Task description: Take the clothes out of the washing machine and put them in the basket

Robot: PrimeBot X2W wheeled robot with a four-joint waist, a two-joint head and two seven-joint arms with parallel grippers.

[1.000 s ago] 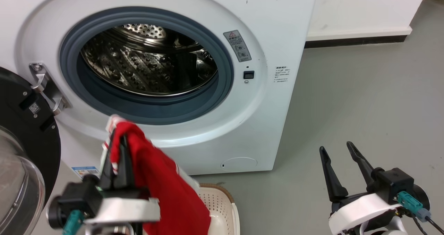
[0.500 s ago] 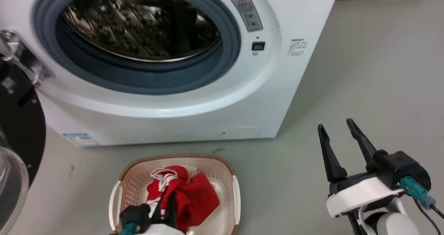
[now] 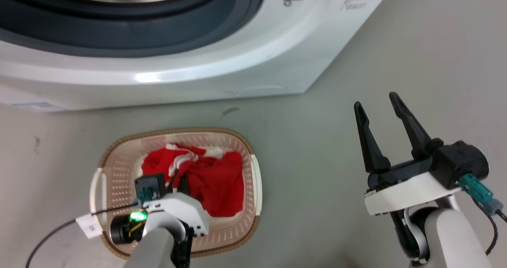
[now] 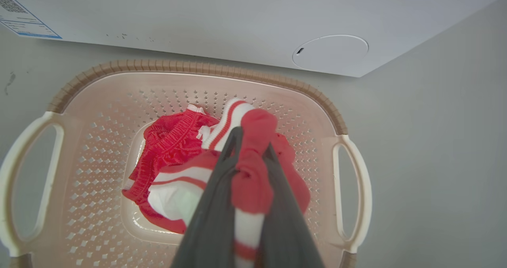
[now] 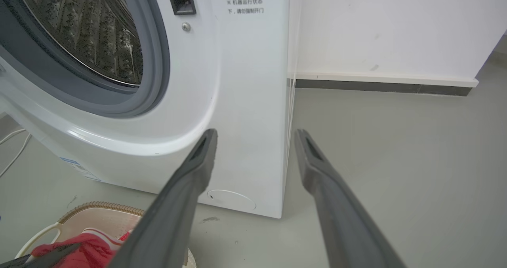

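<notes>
The basket (image 3: 174,130) stands on the grey floor (image 3: 416,42) just in front of the washing machine (image 3: 198,74), near its lower front panel but not touching it. The clothes (image 3: 216,183) lie inside the basket in a crumpled red heap with white stripes and white trim, more toward the middle and the right side.

The left gripper (image 4: 252,140) reaches down into the basket from above. Its two dark fingers are nearly together and pinch a fold of the red and white fabric between them. In the left wrist view this fold rises a little above the rest of the heap, and a striped part runs down between the fingers. A small green light (image 3: 137,216) glows on the left wrist, and a thin dark cable with a white tag (image 3: 89,225) goes from it to the left.

The right gripper (image 3: 375,99) is to the right of the basket, well apart from it, above bare floor. Its fingers are spread wide with nothing between them, and they point toward the lower right corner of the washing machine. In the right wrist view the grey rubber ring (image 5: 156,62) and the shiny perforated drum (image 5: 87,34) are visible through the opening.
</notes>
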